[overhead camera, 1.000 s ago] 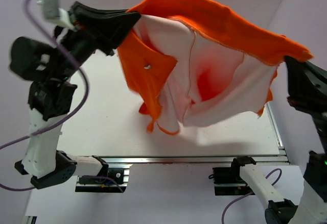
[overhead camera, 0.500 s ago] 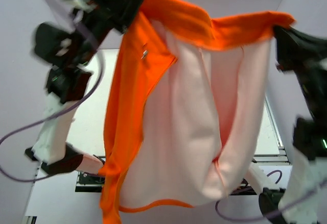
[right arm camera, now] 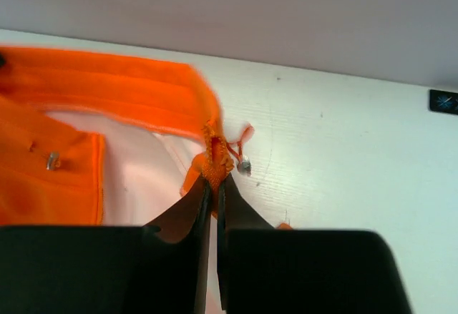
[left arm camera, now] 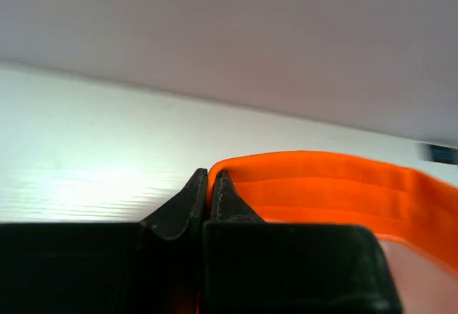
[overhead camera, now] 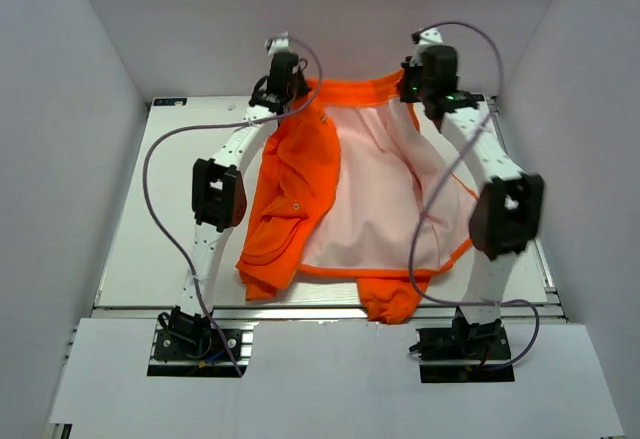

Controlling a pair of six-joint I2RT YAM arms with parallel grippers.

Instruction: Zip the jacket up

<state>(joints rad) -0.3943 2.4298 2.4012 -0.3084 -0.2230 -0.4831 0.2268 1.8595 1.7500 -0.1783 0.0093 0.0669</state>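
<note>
The jacket (overhead camera: 370, 199) lies spread open on the desk (overhead camera: 150, 219) in the middle of the top view, pale pink lining upward, collar toward the top of the frame and hem toward the bottom; the front panel on the left of the frame is folded in over the lining, with its orange side and a pocket flap showing; the panel on the right lies flat. The left pincer (left arm camera: 211, 179) is pinched almost shut on the orange collar edge, upper centre-left in the top view; the right pincer (right arm camera: 213, 185) is squeezed tight on a bunched bit of orange fabric at the collar's other end; a small metal piece (right arm camera: 244, 163) hangs just beside it, and whether that is the zip pull I cannot tell. As I judge it, only the laying-out is done; the two front edges are well apart and no zip teeth are joined; the fronts have yet to be brought together, the slider engaged and drawn up.
</note>
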